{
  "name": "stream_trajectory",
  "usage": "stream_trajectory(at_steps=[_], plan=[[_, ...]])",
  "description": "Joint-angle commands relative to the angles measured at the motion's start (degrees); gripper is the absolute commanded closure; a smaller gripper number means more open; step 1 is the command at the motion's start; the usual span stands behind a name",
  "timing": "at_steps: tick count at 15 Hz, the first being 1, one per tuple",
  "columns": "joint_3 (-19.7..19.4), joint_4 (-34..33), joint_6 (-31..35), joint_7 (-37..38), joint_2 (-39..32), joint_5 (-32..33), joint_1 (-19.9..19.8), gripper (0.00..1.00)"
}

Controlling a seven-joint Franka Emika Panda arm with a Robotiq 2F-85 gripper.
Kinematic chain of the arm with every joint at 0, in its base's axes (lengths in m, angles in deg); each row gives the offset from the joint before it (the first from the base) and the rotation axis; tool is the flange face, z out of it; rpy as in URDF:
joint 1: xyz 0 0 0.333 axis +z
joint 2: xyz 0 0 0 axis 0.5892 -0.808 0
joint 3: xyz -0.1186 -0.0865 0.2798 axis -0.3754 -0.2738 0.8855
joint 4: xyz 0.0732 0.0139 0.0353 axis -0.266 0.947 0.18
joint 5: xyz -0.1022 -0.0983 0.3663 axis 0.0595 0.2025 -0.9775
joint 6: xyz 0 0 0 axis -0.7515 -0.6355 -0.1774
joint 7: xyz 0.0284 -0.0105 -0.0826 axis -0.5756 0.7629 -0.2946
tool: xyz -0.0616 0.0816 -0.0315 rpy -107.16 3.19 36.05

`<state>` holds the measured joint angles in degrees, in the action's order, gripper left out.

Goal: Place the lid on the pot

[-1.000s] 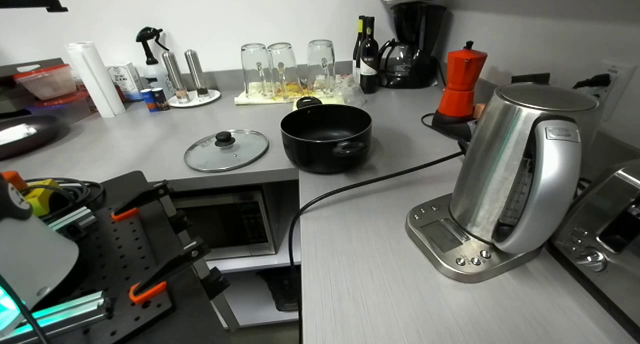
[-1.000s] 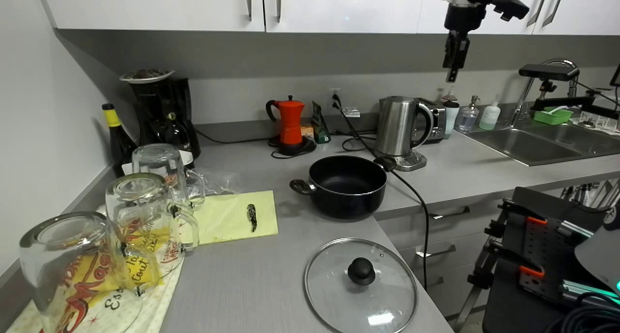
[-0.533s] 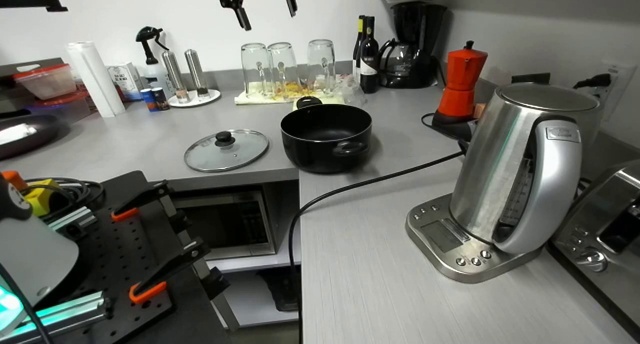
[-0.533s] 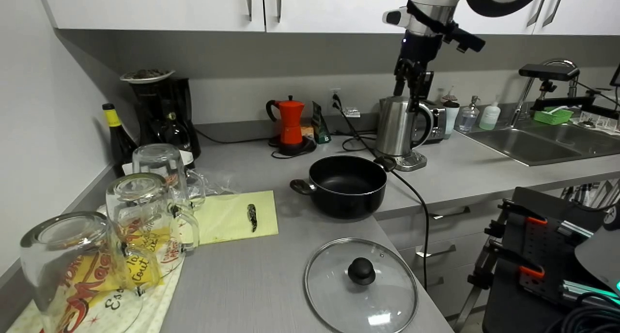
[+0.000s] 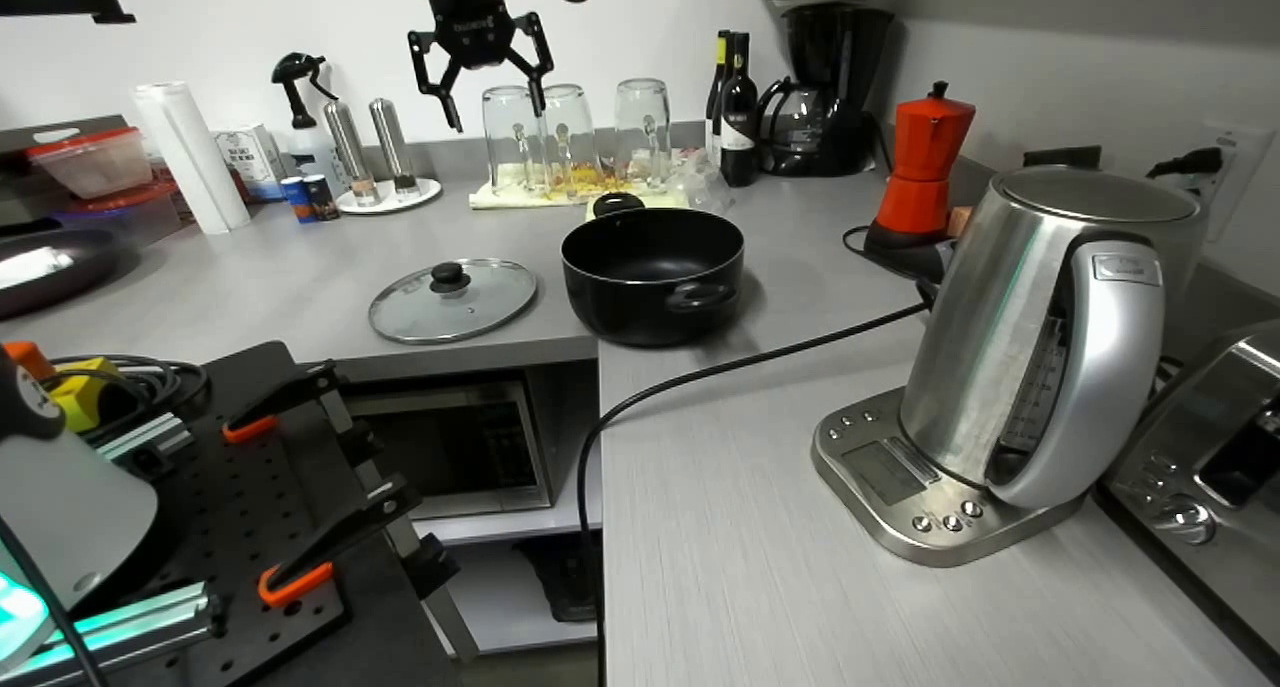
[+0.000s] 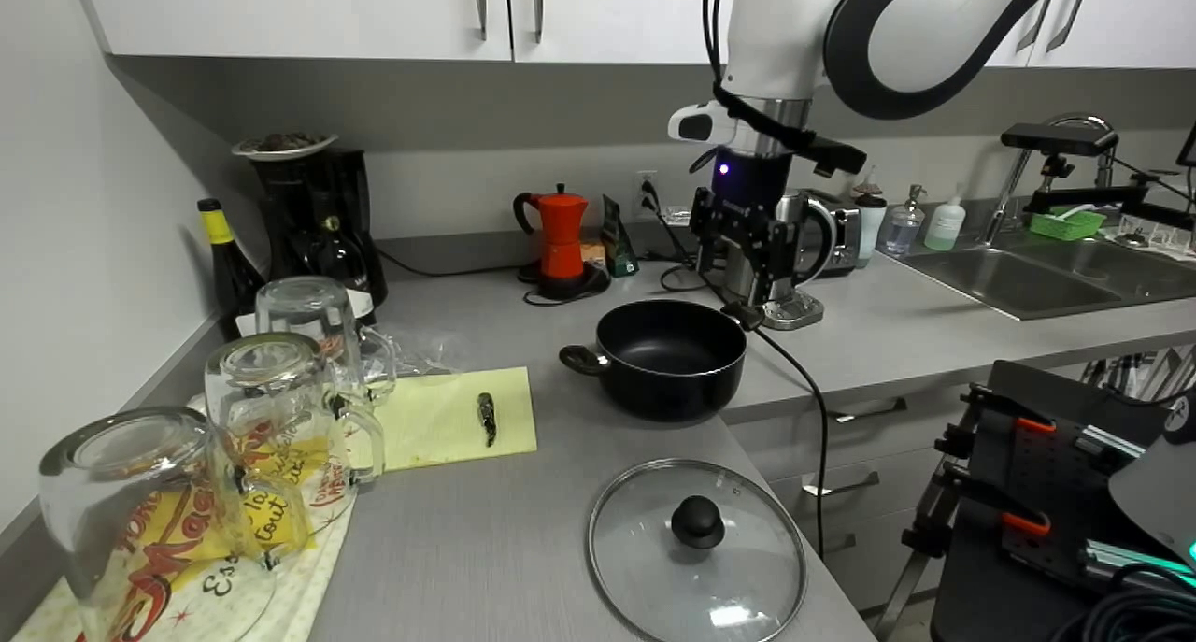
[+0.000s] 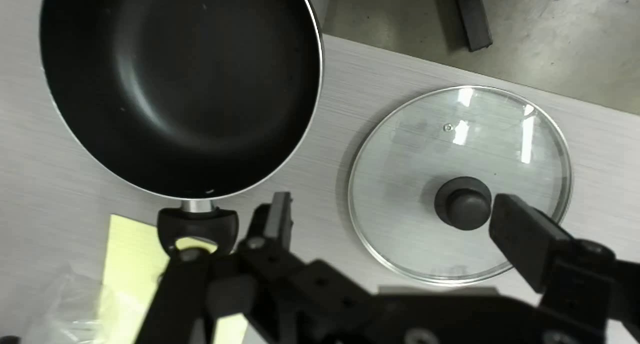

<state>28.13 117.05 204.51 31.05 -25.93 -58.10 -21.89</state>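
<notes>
The lid (image 5: 490, 302) is clear glass with a metal rim and a black knob (image 5: 449, 277). It lies flat on the counter beside the pot; it also shows in an exterior view (image 6: 645, 567) and the wrist view (image 7: 410, 163). The black pot (image 5: 640, 312) stands uncovered and empty; it also shows in an exterior view (image 6: 668, 394) and the wrist view (image 7: 200, 83). My gripper (image 5: 497, 119) is open and empty, in the air well above the counter. In the wrist view the gripper (image 7: 392, 201) has the knob (image 7: 467, 209) between its fingers, near the right finger.
Upside-down glass mugs (image 6: 280, 408) stand on a cloth along the wall. A steel kettle (image 5: 1000, 347) and a red moka pot (image 5: 920, 157) stand beyond the pot. A black cable (image 5: 760, 352) runs past the pot over the counter edge.
My gripper has come down into view from above. In an exterior view it has moved left and lower, and its fingers have stayed open. The lid and pot have not moved.
</notes>
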Motion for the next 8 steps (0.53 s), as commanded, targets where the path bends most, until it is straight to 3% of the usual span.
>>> stream_trajectory(at_steps=[1, 8], plan=[[2.84, -4.09, 0.65, -6.93, -7.03, -1.37, -0.94, 0.00], [7.06, -7.77, 3.46, -9.97, -17.10, 1.71, -1.68, 0.00]])
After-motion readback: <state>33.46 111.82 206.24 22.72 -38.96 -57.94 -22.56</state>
